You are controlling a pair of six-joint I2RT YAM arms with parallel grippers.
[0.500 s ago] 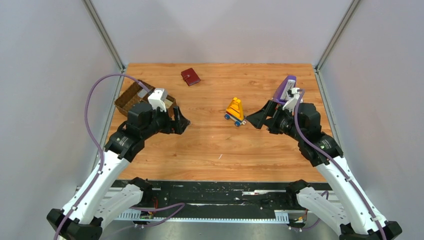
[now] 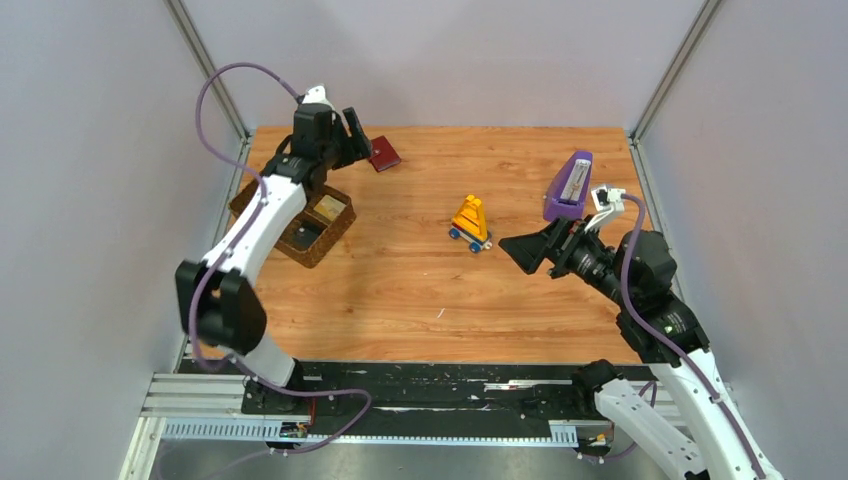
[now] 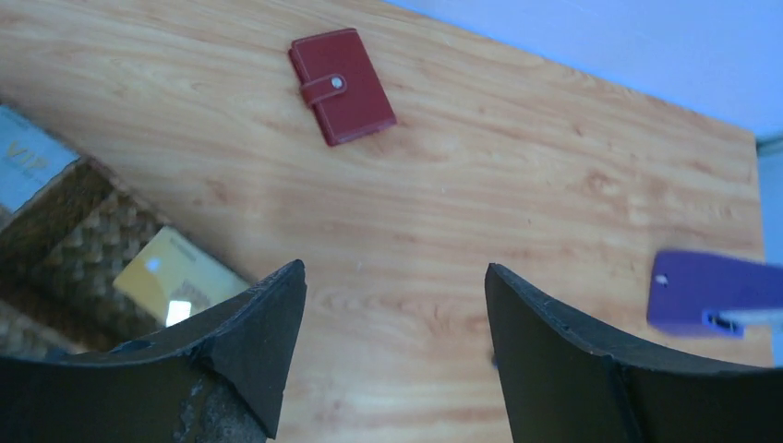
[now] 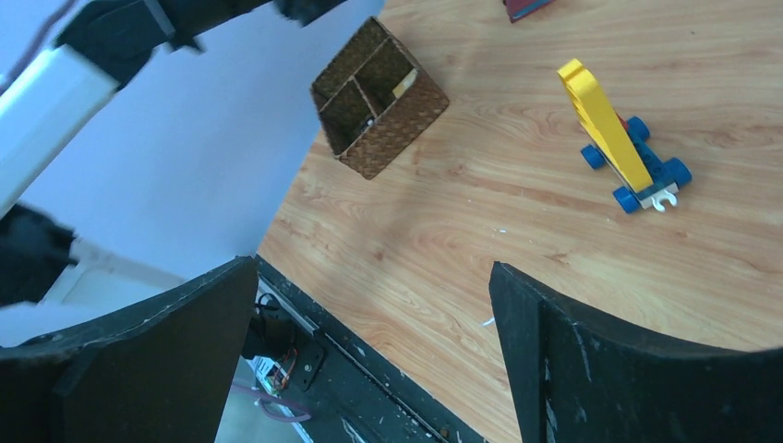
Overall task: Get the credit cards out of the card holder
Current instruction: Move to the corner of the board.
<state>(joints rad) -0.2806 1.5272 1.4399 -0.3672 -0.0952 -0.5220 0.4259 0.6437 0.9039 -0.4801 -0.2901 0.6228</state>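
Observation:
The card holder (image 2: 383, 153) is a small dark red wallet lying flat near the table's far edge, closed with its snap tab across the front (image 3: 342, 85). No credit cards show inside it. My left gripper (image 2: 360, 140) hovers open just left of it and holds nothing; in the left wrist view the holder lies well ahead of the gripper (image 3: 395, 277). My right gripper (image 2: 520, 252) hangs open and empty above the table's right half, far from the holder. Only a corner of the card holder (image 4: 526, 7) shows in the right wrist view.
A brown wicker basket (image 2: 300, 215) at the left holds a yellowish card (image 3: 180, 277) and a pale one (image 3: 23, 161). A yellow toy on blue wheels (image 2: 470, 222) stands mid-table. A purple metronome stands at the right. Grey walls close the sides and back.
My left arm has swung toward the table's far edge, beside the card holder. The right gripper has risen and drawn back slightly.

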